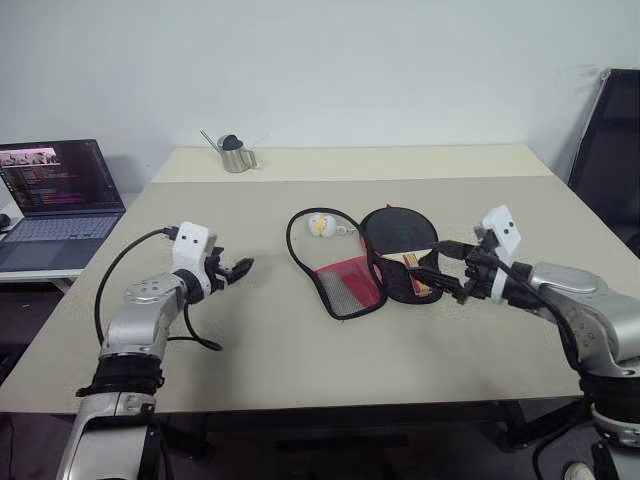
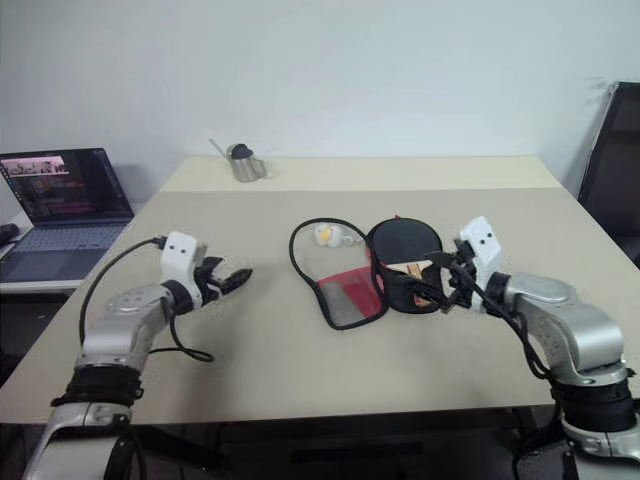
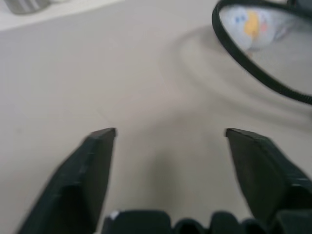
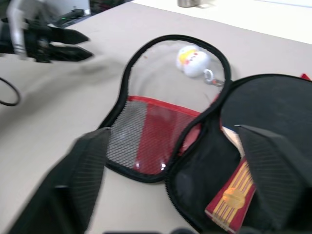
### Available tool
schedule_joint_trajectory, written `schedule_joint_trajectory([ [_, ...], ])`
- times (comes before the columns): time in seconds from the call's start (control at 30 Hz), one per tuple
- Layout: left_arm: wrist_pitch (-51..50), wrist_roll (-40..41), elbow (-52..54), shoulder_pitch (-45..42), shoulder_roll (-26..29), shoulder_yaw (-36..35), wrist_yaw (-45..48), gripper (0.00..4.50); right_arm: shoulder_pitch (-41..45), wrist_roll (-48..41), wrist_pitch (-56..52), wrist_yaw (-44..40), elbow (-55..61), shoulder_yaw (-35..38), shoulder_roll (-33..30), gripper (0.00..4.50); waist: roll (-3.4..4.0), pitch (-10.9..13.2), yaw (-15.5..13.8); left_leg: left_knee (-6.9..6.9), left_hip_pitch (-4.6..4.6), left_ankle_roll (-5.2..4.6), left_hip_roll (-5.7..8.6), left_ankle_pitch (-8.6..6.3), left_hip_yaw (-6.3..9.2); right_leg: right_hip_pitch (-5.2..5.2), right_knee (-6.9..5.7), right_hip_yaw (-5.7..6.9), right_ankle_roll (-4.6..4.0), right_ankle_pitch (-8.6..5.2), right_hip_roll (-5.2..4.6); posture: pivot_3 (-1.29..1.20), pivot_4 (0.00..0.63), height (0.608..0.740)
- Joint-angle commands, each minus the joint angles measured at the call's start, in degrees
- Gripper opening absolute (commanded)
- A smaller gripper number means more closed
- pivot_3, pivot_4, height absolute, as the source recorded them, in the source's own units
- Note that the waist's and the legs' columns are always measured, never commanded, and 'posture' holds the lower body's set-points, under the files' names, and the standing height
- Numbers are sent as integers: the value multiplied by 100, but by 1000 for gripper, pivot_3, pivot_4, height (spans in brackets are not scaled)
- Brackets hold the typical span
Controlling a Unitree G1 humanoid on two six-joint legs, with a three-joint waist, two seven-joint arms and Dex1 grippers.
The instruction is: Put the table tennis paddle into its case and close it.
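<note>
Paddle [image 4: 253, 146] inside open case [image 4: 161, 141]

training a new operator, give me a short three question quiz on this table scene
1. True or false: the round black rubber-faced paddle already lies in the open black fabric zip case.
2. Which gripper is nearer the case: A left gripper, B right gripper?
3. What small thing lies beside the opened flap?

Key: 1 true. 2 B. 3 a white and yellow plush keychain.
</note>
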State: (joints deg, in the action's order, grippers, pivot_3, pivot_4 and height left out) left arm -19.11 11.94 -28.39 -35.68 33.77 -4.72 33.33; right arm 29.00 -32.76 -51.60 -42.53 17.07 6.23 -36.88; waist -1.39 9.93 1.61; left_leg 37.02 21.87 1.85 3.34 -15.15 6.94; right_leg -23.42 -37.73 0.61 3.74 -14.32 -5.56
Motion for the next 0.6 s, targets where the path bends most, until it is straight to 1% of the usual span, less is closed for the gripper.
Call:
schedule_joint_trajectory([
  [0.03, 521, -307, -727, -538, -184, 134, -32, 4258, 118, -256, -18, -95, 230, 281, -176, 4500, -9, 5, -10, 2, 1, 0, 0, 0, -1, 1, -1, 3, 0, 0, 0, 0, 150, 740],
  [0.33, 1283, -766, -2729, -1660, -897, 480, 307, 4258, 35, -204, 34, 142, 218, 295, -259, 4500, -16, 9, -5, 2, 4, 0, 2, 0, -18, 0, 1, 3, 1, 0, -2, 0, 150, 740],
  [0.47, 1497, -985, -3318, -1995, -994, 590, 418, 4258, -4, -258, 1, 197, 265, 337, -289, 4500, -23, 13, 14, 1, 4, 0, 1, 0, -34, -1, -1, 2, 1, 0, -2, 0, 150, 740],
  [0.6, 1607, -1012, -3577, -2206, -1148, 551, 556, 4258, -81, -302, 3, 241, 305, 399, -327, 4500, -25, 14, 6, 3, 4, 0, 0, 0, -37, -1, -3, 2, 2, 0, -2, 0, 150, 740],
])
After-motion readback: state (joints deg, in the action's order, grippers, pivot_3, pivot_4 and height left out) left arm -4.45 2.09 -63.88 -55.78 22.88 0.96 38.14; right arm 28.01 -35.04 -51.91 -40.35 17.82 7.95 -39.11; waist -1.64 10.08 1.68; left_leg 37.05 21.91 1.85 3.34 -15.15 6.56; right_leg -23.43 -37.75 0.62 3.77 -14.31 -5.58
